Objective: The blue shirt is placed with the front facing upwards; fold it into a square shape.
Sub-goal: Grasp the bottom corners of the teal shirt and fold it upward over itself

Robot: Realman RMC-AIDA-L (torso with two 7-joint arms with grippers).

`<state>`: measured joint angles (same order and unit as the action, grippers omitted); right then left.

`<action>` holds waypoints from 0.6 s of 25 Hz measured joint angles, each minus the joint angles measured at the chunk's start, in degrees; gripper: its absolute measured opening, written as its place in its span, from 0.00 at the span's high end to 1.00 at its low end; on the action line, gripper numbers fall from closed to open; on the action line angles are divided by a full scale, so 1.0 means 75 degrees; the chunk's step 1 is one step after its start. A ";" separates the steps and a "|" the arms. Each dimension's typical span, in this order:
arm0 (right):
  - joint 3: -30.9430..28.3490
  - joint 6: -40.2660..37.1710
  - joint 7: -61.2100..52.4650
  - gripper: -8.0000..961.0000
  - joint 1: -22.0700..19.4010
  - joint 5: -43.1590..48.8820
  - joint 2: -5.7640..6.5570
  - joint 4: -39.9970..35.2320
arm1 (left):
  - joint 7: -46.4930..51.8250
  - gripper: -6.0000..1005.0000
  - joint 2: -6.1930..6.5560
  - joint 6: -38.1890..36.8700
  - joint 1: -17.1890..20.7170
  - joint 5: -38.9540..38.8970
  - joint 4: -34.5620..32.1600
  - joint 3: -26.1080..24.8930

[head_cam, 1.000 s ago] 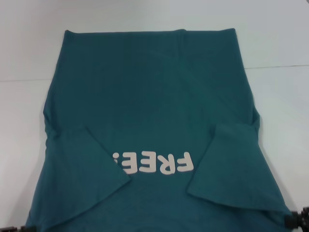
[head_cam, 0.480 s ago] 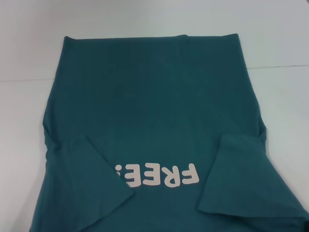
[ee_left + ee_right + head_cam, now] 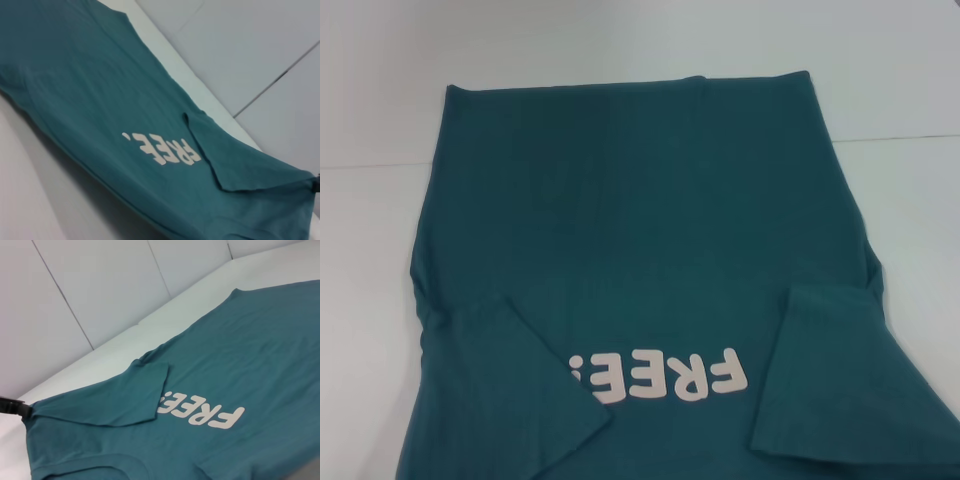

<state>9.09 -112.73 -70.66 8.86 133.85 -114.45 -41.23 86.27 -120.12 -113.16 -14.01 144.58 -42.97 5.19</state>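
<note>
The blue shirt [image 3: 640,240] lies front-up on the white table [image 3: 620,50], both sleeves folded inward at 5 and 7 o'clock. Judged step: lengthwise folding. Next move calls for lifting the near shoulders toward 12 o'clock. Both grippers are nearly closed.

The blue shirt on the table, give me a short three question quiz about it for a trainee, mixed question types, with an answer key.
1. True or false: both sleeves of the blue shirt are folded inward onto its front.
2. Multiple choice: the pale lettering on the chest reads A) FRESH B) FREE! C) FLEE.
3. Short answer: in the head view, is either gripper visible?

Key
1. True: the left sleeve and the right sleeve both lie over the body, flanking the lettering.
2. B.
3. No. Only the shirt and the white table show; each wrist view shows just a dark tip at a shoulder corner.
</note>
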 joint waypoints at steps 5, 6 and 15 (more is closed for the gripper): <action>-0.0079 -0.0089 0.0417 0.95 -0.0235 -0.0033 0.0025 0.0344 | -0.0211 0.94 -0.0021 -0.0148 0.0066 -0.0018 0.0019 -0.0042; -0.0115 -0.0081 0.0477 0.95 -0.0249 -0.0033 0.0030 0.0399 | -0.0226 0.94 -0.0023 -0.0147 0.0061 -0.0025 0.0031 -0.0048; -0.0978 0.0169 0.0344 0.95 0.0177 -0.0051 0.0007 0.0446 | -0.0141 0.94 0.0013 0.0197 -0.0400 -0.0284 0.0471 -0.0061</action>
<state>1.76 -111.46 -68.08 10.18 133.47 -114.39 -37.88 85.22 -120.02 -111.68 -17.01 142.45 -39.45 4.73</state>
